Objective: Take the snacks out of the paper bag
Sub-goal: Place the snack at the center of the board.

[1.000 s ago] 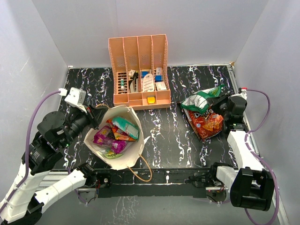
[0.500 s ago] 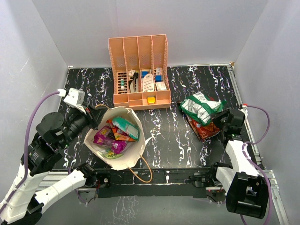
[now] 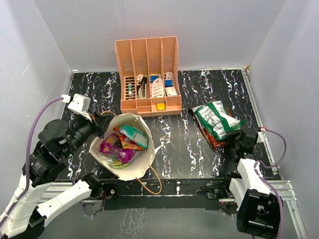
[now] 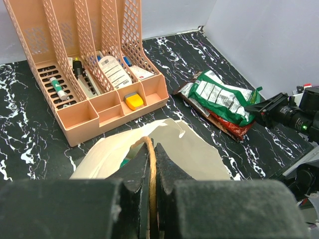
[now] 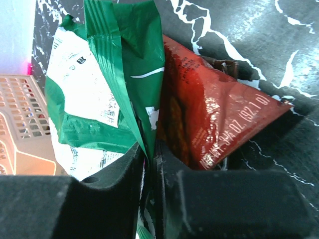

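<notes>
Your left gripper (image 4: 151, 167) is pressed together on a thin tan strip at the top edge of the paper bag (image 3: 135, 172); can't tell if it's the cord handle or the rim. The bag sits open-mouthed at the near left of the table (image 3: 184, 144), just in front of the peach organizer (image 3: 147, 74). Inside the bag you can see a purple packet (image 3: 110, 144), an orange packet (image 3: 127, 144), a teal-white packet (image 3: 133, 133) and a greenish one low down (image 3: 117, 162). Your right gripper (image 5: 149, 154) is pinching the crimped edge of the green packet (image 5: 124, 59). That packet lies flat on top of the red Doritos bag (image 5: 209, 124). Both are out on the table's right side, well apart from the paper bag.
</notes>
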Tool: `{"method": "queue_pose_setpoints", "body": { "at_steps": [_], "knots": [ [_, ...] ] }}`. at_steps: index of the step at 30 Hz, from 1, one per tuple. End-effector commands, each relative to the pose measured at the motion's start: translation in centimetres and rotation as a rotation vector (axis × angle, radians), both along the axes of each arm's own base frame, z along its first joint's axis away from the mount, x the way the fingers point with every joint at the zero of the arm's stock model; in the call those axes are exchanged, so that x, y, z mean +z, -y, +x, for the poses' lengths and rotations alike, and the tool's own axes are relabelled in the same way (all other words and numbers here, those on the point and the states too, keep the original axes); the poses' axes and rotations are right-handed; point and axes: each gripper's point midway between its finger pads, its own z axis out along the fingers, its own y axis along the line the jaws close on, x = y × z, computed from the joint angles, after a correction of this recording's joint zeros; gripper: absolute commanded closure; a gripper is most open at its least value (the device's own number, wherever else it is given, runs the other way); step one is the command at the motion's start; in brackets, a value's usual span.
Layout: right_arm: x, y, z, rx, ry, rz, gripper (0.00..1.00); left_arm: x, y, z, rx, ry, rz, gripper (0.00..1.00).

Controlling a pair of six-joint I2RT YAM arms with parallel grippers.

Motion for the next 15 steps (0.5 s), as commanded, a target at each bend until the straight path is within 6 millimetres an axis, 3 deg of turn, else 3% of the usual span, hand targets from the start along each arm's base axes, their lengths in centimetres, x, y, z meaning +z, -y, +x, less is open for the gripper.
{"method": "queue_pose_setpoints", "body": {
  "at_steps": [1, 5, 9, 11, 13, 15],
  "knots": [
    [0.4, 0.6, 0.1, -0.032, 0.006, -0.002, 0.74, 0.8, 0.3, -0.1, -0.019, 0.031, -0.021, 1.00],
    [1.1, 0.8, -1.1, -0.033, -0.047, -0.035, 0.50, 0.9, 0.3, -0.1, -0.021, 0.034, -0.024, 1.00],
    [3.4, 1.7, -2.5, -0.067, -0.049, -0.107, 0.34, 0.7, 0.4, -0.2, -0.028, 0.037, -0.025, 1.00],
    [6.0, 1.7, -2.7, -0.045, -0.004, -0.150, 0.26, 0.9, 0.4, -0.4, -0.038, 0.042, -0.024, 1.00],
    [7.0, 1.3, -3.1, 0.008, 0.004, -0.207, 0.21, 1.1, 0.5, -0.6, -0.051, 0.052, -0.023, 1.00],
    [9.2, -1.1, -2.3, 0.189, 0.105, -0.247, 0.18, 1.6, 0.6, -0.9, -0.072, 0.072, -0.029, 1.00]
  ]
}}
